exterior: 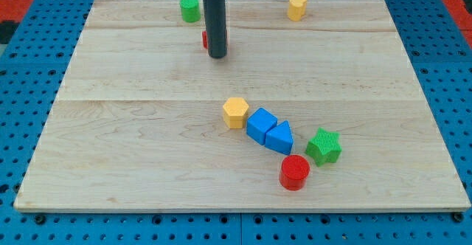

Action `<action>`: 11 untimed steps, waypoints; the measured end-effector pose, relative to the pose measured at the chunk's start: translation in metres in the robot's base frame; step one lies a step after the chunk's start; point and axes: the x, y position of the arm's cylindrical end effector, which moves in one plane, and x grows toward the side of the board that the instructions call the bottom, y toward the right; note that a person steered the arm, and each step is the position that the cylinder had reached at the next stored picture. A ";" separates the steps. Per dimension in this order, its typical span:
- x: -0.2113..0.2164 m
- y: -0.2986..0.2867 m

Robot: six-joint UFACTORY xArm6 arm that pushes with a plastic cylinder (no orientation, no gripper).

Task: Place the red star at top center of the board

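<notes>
The red star (206,40) is mostly hidden behind my rod near the view's top centre-left; only a red sliver shows at each side. My tip (217,55) is low over the board just in front of the star, touching or nearly touching it. A green cylinder (190,9) stands at the view's top, left of the rod.
A yellow block (297,7) stands at the top right. Lower centre holds a cluster: yellow hexagon (235,113), blue cube (261,125), blue triangle (279,138), green star (324,146), red cylinder (294,173). The wooden board (110,142) lies on a blue pegboard.
</notes>
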 end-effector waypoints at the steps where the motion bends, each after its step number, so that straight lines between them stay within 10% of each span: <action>1: -0.016 -0.009; 11: -0.075 0.025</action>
